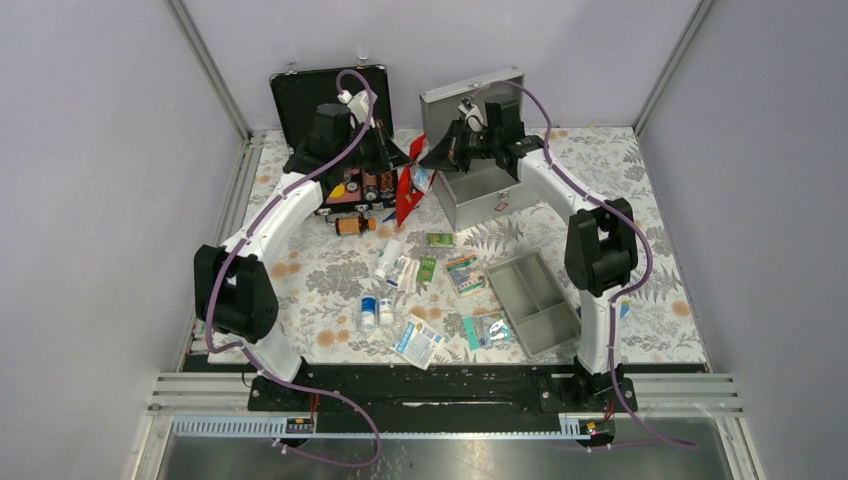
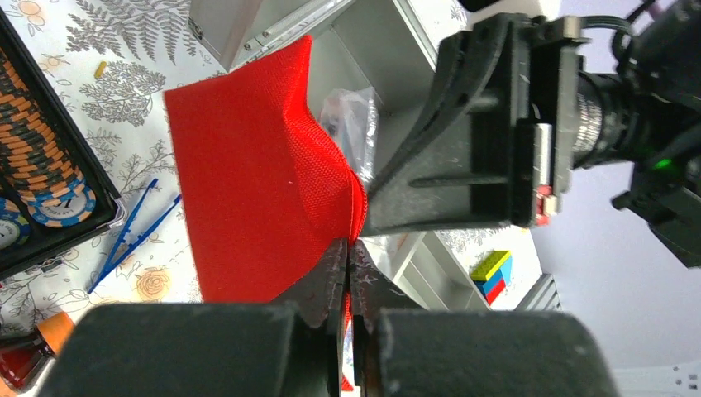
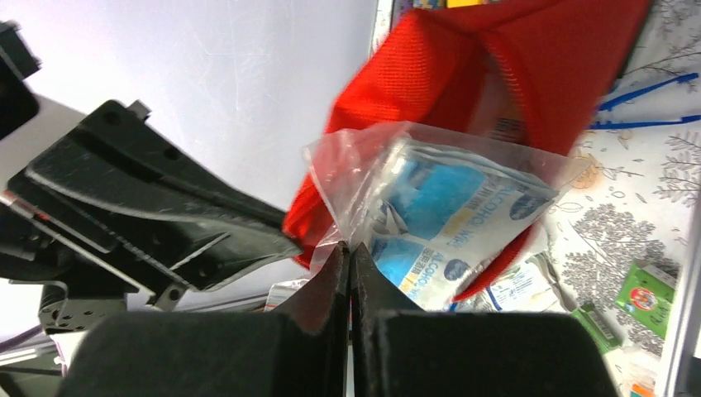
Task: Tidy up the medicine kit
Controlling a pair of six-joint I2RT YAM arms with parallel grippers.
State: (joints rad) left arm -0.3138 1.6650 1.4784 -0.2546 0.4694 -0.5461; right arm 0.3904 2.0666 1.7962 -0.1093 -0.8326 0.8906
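The grey-silver medicine kit box (image 1: 490,190) stands open at the back, lid up; it also shows in the left wrist view (image 2: 364,50). Its grey divided tray (image 1: 532,300) lies at the front right. My left gripper (image 2: 348,248) is shut on the edge of a red mesh pouch (image 2: 248,190), held up beside the box; the pouch also shows in the top view (image 1: 409,192). My right gripper (image 3: 348,250) is shut on a clear plastic bag of blue alcohol wipe packets (image 3: 438,207), which sticks out of the red pouch's (image 3: 463,66) mouth.
A black case with poker chips (image 1: 350,185) stands open at the back left. Small bottles (image 1: 372,312), packets (image 1: 418,342) and boxes (image 1: 464,272) lie scattered mid-table. Blue tweezers (image 2: 136,227) lie by the case. A coloured block (image 2: 492,275) sits at the right.
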